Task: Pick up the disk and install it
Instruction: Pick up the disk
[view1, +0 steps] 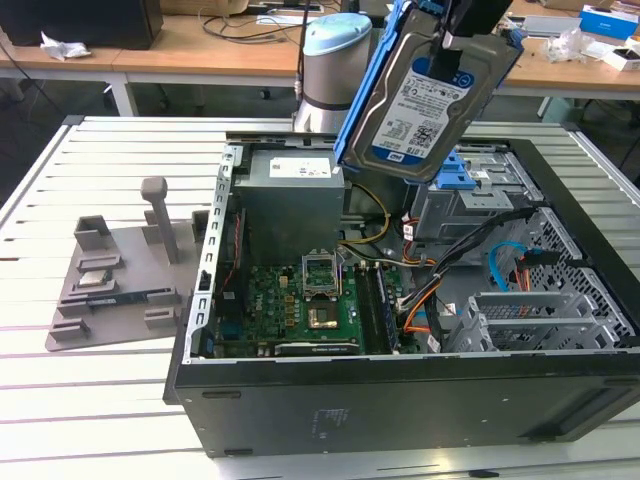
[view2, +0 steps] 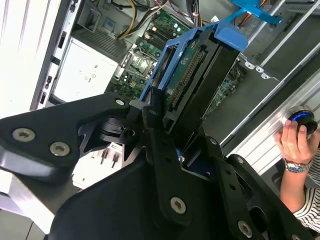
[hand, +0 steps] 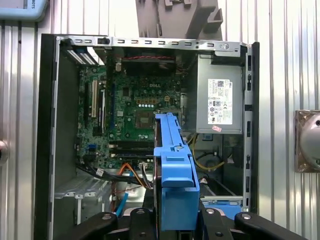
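The disk (view1: 430, 100), a silver drive with a white-and-blue label in a blue plastic carrier, hangs tilted above the open computer case (view1: 400, 400), over its back right part in the exterior view. My gripper (view1: 470, 35) is shut on the disk's upper end. In the second wrist view the disk (view2: 195, 80) shows edge-on, its circuit side visible, with my gripper (view2: 162, 122) clamped on it. In the first wrist view the blue carrier (hand: 172, 170) stands out from my gripper (hand: 175, 222) over the case interior.
Inside the case lie a green motherboard (view1: 300, 300), a grey power-supply box (view1: 290, 195), loose cables and a metal drive cage with a blue latch (view1: 470, 170). A grey fixture plate (view1: 120, 280) sits at the exterior view's left. A person's hand (view2: 297, 145) rests beside the case.
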